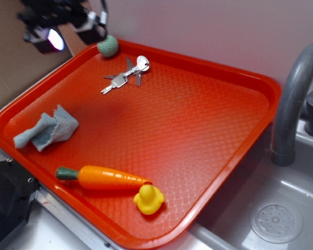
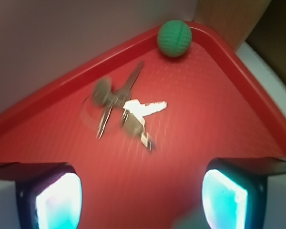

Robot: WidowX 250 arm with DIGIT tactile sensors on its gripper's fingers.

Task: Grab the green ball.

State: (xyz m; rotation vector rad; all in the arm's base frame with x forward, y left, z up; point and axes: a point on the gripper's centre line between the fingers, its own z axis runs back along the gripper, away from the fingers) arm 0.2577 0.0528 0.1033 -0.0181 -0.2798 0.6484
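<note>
Exterior view shows the green ball (image 1: 108, 46) resting in the far corner of the red tray (image 1: 208, 130), against the raised rim, with the gripper (image 1: 68, 26) hovering at the top left edge of the picture, just beside the ball and a little above it. In the wrist view the ball (image 2: 174, 38) sits in the tray corner (image 2: 47, 102) well ahead of the two fingertips (image 2: 59, 200), which frame the bottom of the picture with a wide gap between them and nothing held there. So the jaws stand spread and empty.

As a judgement, the task is at its approach stage: the arm is near the ball but not yet lined up over it, and no contact is made. What is left is to bring the fingers around the ball, lower, and close on it. A bunch of keys (image 2: 126, 112) lies between the gripper and the ball in the wrist view; that picture is blurred, so how close the keys are to the path is hard to say. The cloth (image 1: 46, 129), carrot (image 1: 105, 177) and yellow duck (image 1: 148, 199) lie well apart from the ball.
</note>
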